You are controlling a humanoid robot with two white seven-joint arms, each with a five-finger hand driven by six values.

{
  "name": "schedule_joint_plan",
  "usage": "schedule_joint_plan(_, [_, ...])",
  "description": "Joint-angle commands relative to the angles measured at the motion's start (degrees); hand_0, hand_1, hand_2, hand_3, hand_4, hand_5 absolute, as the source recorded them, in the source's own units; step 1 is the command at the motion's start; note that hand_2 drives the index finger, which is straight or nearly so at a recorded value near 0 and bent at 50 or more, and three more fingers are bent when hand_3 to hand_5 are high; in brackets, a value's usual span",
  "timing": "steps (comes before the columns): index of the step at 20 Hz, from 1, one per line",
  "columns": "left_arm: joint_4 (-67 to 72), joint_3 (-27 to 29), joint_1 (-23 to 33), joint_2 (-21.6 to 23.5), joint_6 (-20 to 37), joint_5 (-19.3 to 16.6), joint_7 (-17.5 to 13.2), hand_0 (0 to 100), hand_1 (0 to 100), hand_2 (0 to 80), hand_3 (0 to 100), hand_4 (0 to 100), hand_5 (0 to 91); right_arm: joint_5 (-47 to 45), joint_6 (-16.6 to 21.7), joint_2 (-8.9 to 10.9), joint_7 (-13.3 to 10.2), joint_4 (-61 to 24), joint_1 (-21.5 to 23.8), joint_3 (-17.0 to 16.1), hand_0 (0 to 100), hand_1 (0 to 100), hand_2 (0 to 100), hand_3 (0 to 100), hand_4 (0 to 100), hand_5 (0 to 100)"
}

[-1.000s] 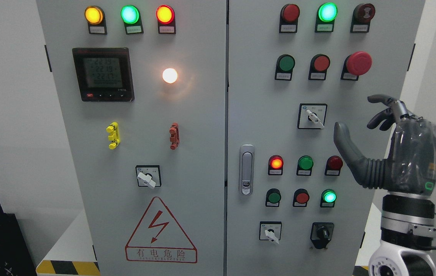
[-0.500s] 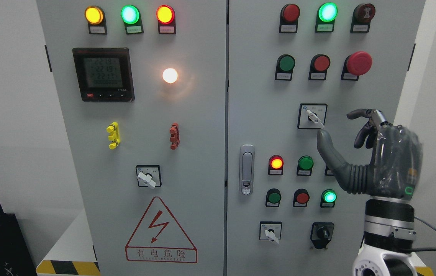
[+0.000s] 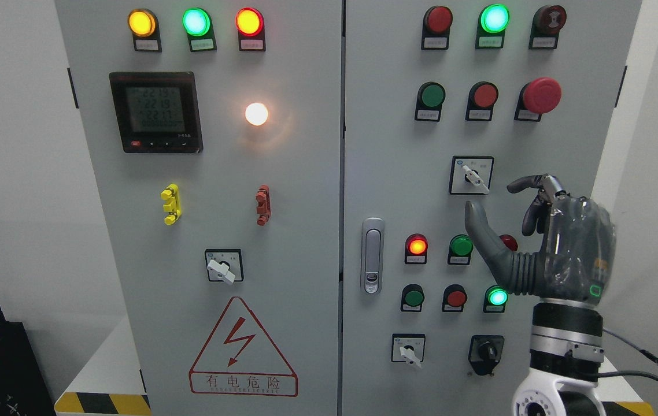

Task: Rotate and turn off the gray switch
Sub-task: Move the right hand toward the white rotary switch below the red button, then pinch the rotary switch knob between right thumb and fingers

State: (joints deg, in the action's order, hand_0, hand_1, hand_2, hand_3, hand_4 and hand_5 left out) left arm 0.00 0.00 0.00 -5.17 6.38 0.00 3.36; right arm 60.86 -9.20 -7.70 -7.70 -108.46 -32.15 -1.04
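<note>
Right hand [image 3: 543,242] is moving in toward the gray switch [image 3: 472,177] on the right door [image 3: 387,173] of the cabinet. Over the last second it has been dropping and sliding left: a second ago it was higher, below the red mushroom button [image 3: 542,95], thumb tip just right of the switch plate; now the thumb [image 3: 479,228] is pointing up with its tip just below the switch plate, not touching it as far as I can tell. The other fingers [image 3: 528,185] are curling forward to the right of the switch, holding nothing (open pinch shape, thumb and fingers apart).

Switch itself is sitting mid-right door, above the row of red, green and dark red lamps; its white lever is tilting down to the right, same as in the earlier pictures, so no rotation is happening yet. The hand is now covering most of the dark red lamp [image 3: 508,241].

Judgement: still the approach step, closing fast. Next the hand likely needs to go up a bit and left so thumb and fingers are bracketing the lever, then pinch and twist. Risk: small lever, fingers slipping off, or the thumb bumping the green lamp [image 3: 461,245] below.

Left arm is not showing.
</note>
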Motion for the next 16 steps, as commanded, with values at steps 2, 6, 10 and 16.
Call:
schedule_joint_plan(2, [-1.4, 0.44, -0.53, -0.02, 0.03, 1.14, -0.02, 12, 39, 0.0, 0, 0, 0.0, -0.04, -1.44, -0.48, -0.12, 2.2, -1.16, 0.69, 13, 29, 52, 97, 100, 100])
schedule_joint_plan(6, [-1.4, 0.44, -0.53, -0.02, 0.03, 1.14, -0.02, 12, 39, 0.0, 0, 0, 0.0, -0.04, -2.31, -0.48, -0.56, 3.43, -2.48, 0.78, 13, 41, 52, 97, 100, 100])
schedule_joint_plan(10, [-1.4, 0.44, -0.53, 0.07, 0.03, 1.14, -0.02, 12, 39, 0.0, 0, 0, 0.0, -0.04, -2.67, -0.48, -0.65, 3.43, -2.48, 1.48, 7, 47, 53, 97, 100, 100])
schedule_joint_plan(16, [-1.4, 0.44, -0.53, -0.02, 0.03, 1.14, -0.02, 12, 39, 0.0, 0, 0, 0.0, -0.39, -3.11, -0.48, -0.65, 4.84, -3.27, 1.48, 5, 48, 55, 96, 100, 100])
